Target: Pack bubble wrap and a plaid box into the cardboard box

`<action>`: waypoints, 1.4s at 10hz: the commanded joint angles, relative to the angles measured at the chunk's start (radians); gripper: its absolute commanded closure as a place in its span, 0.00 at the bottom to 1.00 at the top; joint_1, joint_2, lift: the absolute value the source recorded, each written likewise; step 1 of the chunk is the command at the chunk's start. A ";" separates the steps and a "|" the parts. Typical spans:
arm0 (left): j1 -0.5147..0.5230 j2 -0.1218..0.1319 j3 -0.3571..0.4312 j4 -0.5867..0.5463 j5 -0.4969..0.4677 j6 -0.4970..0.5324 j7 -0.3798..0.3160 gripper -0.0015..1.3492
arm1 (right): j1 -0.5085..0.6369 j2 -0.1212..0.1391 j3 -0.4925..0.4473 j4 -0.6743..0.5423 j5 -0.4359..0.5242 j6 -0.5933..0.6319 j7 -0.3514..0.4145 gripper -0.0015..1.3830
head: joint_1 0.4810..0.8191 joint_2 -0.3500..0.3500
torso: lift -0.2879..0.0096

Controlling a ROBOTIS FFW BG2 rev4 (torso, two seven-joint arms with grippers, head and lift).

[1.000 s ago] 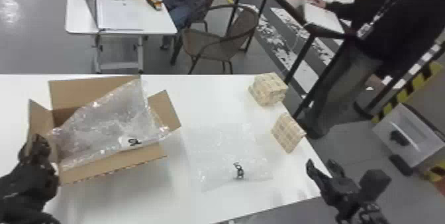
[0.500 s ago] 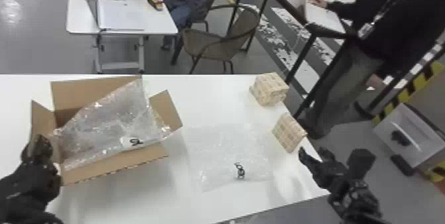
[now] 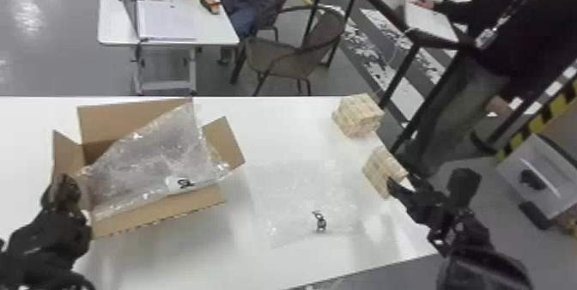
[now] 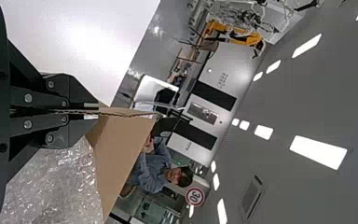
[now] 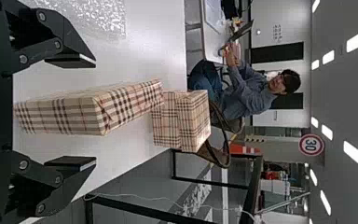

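White counter spanning the lower part of the head view, with an open cardboard box at its left, flaps spread. Crinkled, clear bubble wrap lies in the box, its upper corner rising against the back flap and its right end reaching over the right flap. At the left edge of the frame, the left gripper is clenched on the box's left flap; the left wrist view shows its two black fingers pressed together on the cardboard edge.

Right of the box, at the centre of the lower half, a flat clear sheet with a small dark mark lies on the counter. Beyond its right side is a beige plaid box, near the counter's right edge. The right gripper, at the right of the frame, is close to that box and grasps nothing; the right wrist view shows its fingers wide apart, one on either side of the plaid box as seen. Farther back, near the counter's far right corner, sits more plaid packaging. A brown chair stands at upper centre.
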 commanded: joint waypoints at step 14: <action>0.001 -0.004 0.001 0.008 0.007 -0.013 -0.006 0.86 | -0.058 -0.073 0.134 0.096 -0.099 0.052 -0.013 0.75 | 0.63 0.10 | 0.72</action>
